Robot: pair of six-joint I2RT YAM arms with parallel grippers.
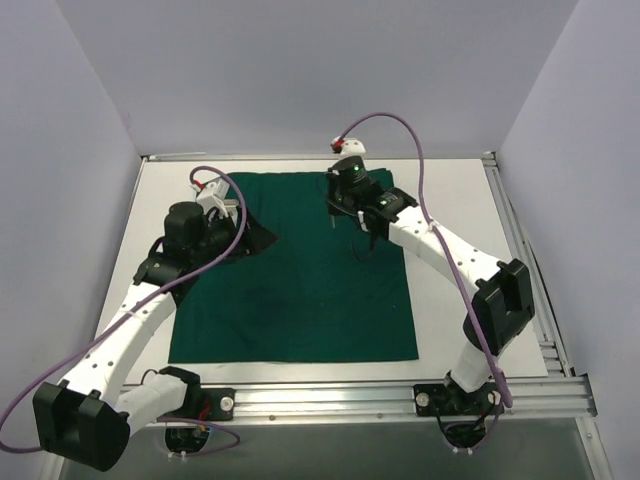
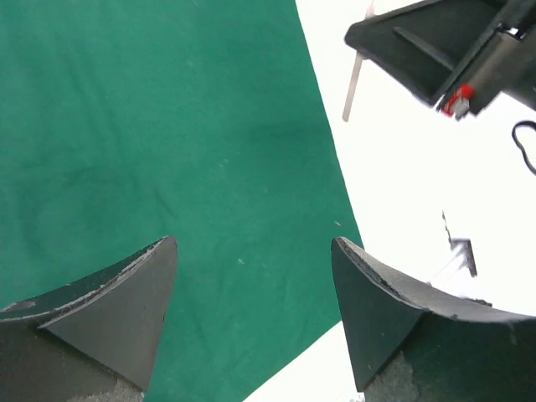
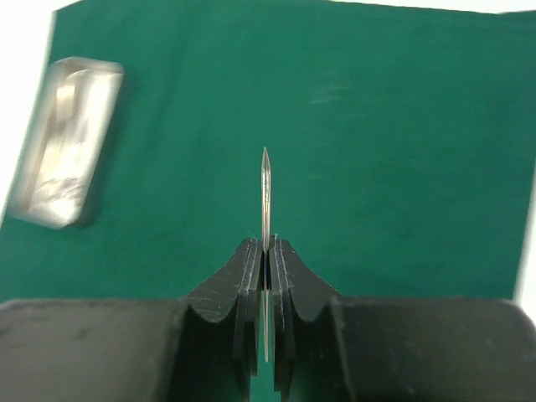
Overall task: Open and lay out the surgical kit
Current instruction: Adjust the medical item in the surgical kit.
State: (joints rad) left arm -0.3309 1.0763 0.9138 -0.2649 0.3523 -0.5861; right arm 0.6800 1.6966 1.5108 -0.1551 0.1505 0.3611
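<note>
While your right gripper (image 3: pixel 265 244) is pinched tight on a thin steel instrument (image 3: pixel 265 188), the tip poking out over the dark green cloth (image 1: pixel 300 300), your left gripper (image 2: pixel 253 243) is spread wide with nothing between the fingers. The cloth is laid out flat mid-table (image 1: pixel 480 300). The left gripper's at the far left corner, and the wrist hides that corner from above. The right one's at the far edge. A steel tray (image 3: pixel 67 142) sits at the cloth's edge, kinda blurry.
</note>
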